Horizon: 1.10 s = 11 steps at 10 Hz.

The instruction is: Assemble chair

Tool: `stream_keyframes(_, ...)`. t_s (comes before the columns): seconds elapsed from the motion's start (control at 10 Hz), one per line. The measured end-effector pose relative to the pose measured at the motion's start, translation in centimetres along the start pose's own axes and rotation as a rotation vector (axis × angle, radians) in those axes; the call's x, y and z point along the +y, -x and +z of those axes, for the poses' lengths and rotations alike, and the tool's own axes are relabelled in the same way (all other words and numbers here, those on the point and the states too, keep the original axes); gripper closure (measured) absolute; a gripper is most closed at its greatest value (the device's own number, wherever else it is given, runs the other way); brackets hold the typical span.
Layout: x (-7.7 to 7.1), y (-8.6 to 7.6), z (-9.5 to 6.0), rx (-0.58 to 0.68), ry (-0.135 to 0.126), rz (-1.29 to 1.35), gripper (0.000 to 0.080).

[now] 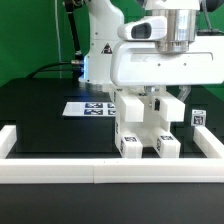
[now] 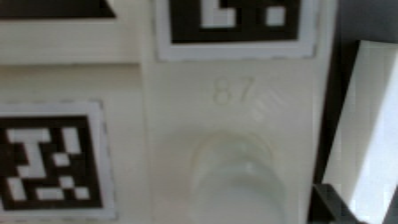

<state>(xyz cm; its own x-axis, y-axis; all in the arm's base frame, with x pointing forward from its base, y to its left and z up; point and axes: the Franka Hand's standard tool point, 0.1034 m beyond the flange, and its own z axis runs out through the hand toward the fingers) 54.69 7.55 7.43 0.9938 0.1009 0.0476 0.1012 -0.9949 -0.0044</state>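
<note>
The chair (image 1: 142,122) is seen standing on the black tabletop (image 1: 40,120), just behind the white border rail (image 1: 60,168). The gripper (image 1: 166,98) is positioned directly over the chair's top. Whether its jaws are parted or clamped cannot be told, as only tagged white plastic is shown up close.

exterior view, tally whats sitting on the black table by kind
joined white chair assembly: 1
small separate white tagged piece: 1
marker board: 1
white border rail: 1
total: 4
</note>
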Motion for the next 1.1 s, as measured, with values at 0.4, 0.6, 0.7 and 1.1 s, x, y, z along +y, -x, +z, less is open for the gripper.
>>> stream_keyframes(0.4, 0.0, 0.1, 0.2, -0.003, 0.001, 0.0, 0.0155)
stream_keyframes(0.6, 0.0, 0.1, 0.0, -0.004, 0.0, 0.0, 0.0151)
stream_keyframes(0.7, 0.1, 0.0, -0.3, -0.004, -0.002, 0.003, 0.015)
stream_keyframes(1.1, -1.1, 0.3, -5.1, -0.036, -0.037, 0.055, 0.015)
